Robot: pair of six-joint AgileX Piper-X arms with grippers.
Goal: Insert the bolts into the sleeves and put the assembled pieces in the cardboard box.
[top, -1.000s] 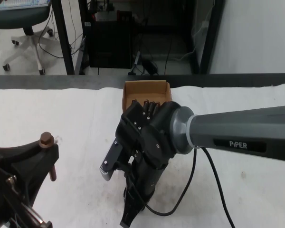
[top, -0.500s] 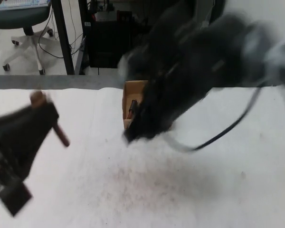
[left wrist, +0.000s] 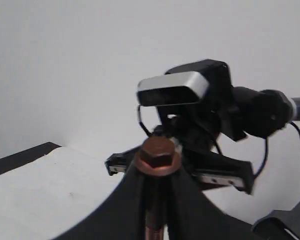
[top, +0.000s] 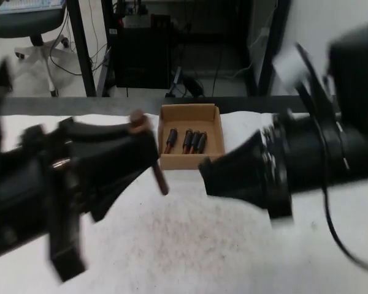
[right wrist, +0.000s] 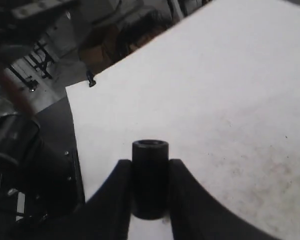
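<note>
My left gripper (left wrist: 157,176) is shut on a copper bolt (left wrist: 159,156), its hex head up between the black fingers. From the high view the bolt (top: 154,160) hangs tilted just left of the cardboard box (top: 190,160), gripped by the left gripper (top: 146,146). My right gripper (right wrist: 150,186) is shut on a black sleeve (right wrist: 150,175), whose open end is visible to the wrist camera, above the white cloth. The right arm (top: 251,171) sits right of the box and points toward the bolt. Several dark assembled pieces (top: 189,141) lie inside the box.
White cloth (top: 190,245) covers the bench, with some dirty speckles in the middle. The bench's dark far edge (top: 110,104) runs behind the box. A cable (top: 331,233) trails from the right arm over the cloth at the right.
The left arm has swung right and up toward the box with the bolt. The right arm has pulled away from the centre to the right, uncovering the box.
</note>
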